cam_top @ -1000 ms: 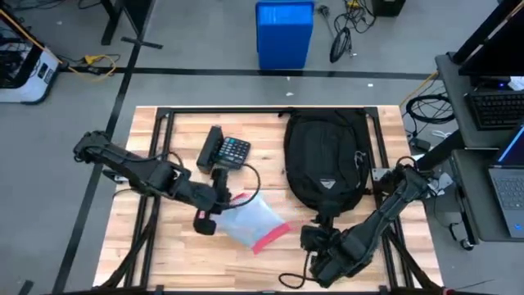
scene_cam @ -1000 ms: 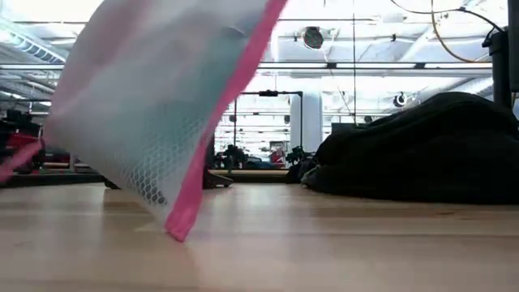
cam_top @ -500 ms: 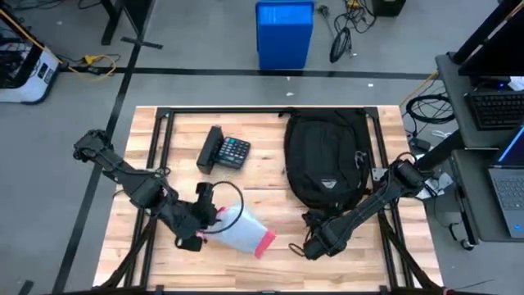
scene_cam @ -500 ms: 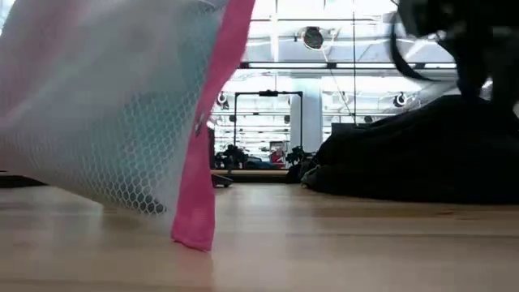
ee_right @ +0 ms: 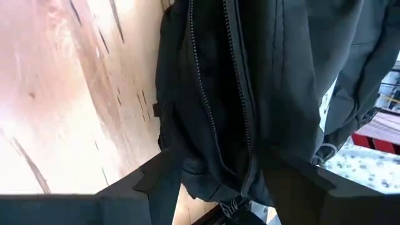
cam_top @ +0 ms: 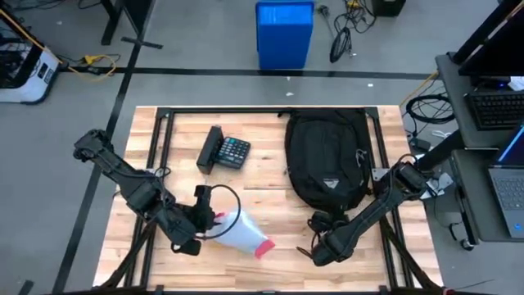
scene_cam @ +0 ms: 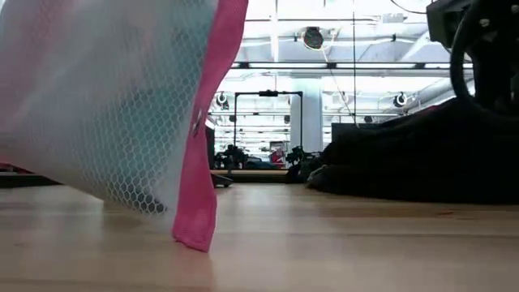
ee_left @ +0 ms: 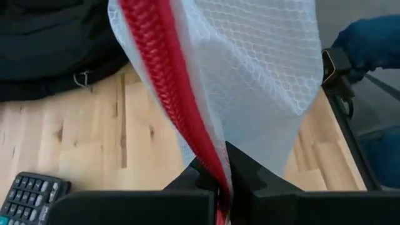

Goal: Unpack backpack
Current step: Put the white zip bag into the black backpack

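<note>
Left gripper (cam_top: 214, 220) pinches the pink zipper edge of a clear mesh pouch (cam_top: 239, 233), its fingers (ee_left: 203, 177) pressed together on the strip in my left wrist view. The pouch hangs tilted from that grip over the front-left part of the wooden tabletop (cam_top: 270, 184), with its pink corner low, near the front edge; in the low view the pouch (scene_cam: 122, 105) fills the left side and its pink tip sits at or just above the wood, I cannot tell which.

Right gripper (cam_top: 318, 223) is at the front end of the black backpack (cam_top: 326, 160), fingers open on either side of its zipper (ee_right: 212, 119). The backpack lies flat on the right half of the tabletop, reaching from near the far edge toward the front.

A black calculator (cam_top: 225, 152) lies near the far edge, left of the backpack, apart from it. Bare wood is open between pouch and backpack, and along the front edge.
</note>
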Robot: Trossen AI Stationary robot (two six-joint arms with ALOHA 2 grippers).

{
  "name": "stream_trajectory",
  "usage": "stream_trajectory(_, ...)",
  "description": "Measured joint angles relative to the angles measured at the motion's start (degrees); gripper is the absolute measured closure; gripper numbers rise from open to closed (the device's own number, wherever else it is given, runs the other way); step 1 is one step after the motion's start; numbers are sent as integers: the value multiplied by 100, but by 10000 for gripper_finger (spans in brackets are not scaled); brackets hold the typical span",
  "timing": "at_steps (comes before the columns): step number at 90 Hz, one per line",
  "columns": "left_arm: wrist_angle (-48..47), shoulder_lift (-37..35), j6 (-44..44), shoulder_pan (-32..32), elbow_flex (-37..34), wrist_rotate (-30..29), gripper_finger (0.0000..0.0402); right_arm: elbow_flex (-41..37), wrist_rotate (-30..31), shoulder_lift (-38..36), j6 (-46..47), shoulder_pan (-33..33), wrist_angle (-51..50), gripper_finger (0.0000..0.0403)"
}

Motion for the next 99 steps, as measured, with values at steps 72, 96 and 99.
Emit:
stream_trajectory(72,-2,26,10,5,0,-164,401,56,350,-11,-62,-374,17,206)
stream_trajectory(96,10,26,40,31,0,-180,401,-851,358,-11,7,-862,21,207)
stream_trajectory(99,38,27,42,43,0,-182,401,-937,411,-11,32,-951,86,209)
